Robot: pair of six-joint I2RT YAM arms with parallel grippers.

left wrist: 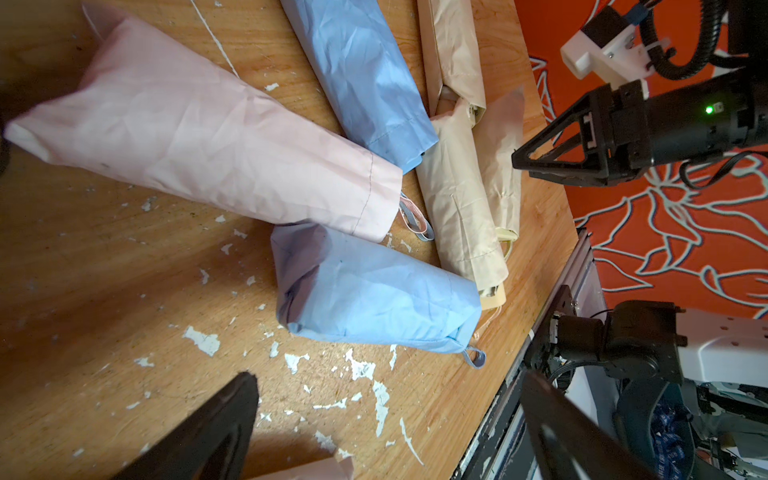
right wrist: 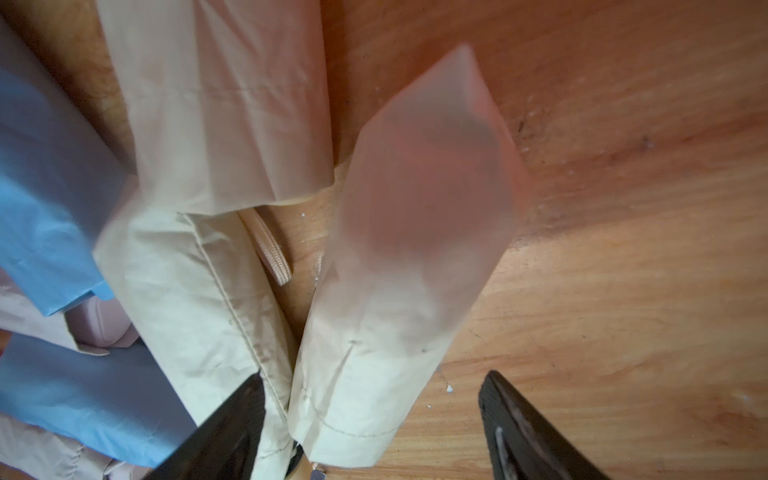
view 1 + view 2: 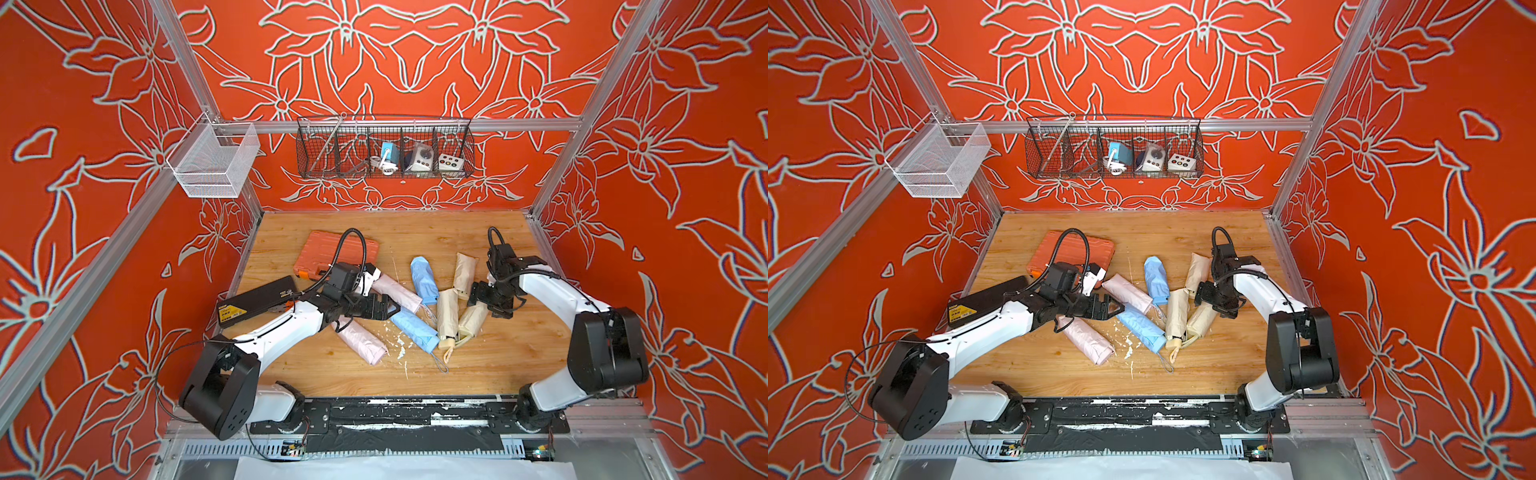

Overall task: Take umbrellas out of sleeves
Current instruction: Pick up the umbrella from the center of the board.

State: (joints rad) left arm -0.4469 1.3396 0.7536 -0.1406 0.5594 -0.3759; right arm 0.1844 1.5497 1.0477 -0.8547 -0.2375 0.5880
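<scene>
Several umbrellas in their sleeves lie in a heap mid-table: two pink (image 3: 395, 291) (image 3: 361, 343), two light blue (image 3: 424, 278) (image 3: 415, 328), and cream ones (image 3: 464, 270) (image 3: 446, 316). A cream handle (image 3: 446, 343) pokes out at the front. My left gripper (image 1: 390, 382) hovers open over bare wood, just short of the nearer blue sleeve (image 1: 374, 291) and beside the pink sleeve (image 1: 208, 137). My right gripper (image 2: 374, 380) is open and straddles the hemmed mouth end of a cream sleeve (image 2: 395, 270). One finger (image 2: 232, 415) is above the cloth. The other finger (image 2: 519, 415) stands clear of it.
An orange tool case (image 3: 332, 253) and a black case (image 3: 257, 301) lie at the back left, behind my left arm. A black wire basket (image 3: 384, 149) and a white mesh basket (image 3: 214, 162) hang on the rail above. White paint flecks dot the wood (image 1: 199, 340).
</scene>
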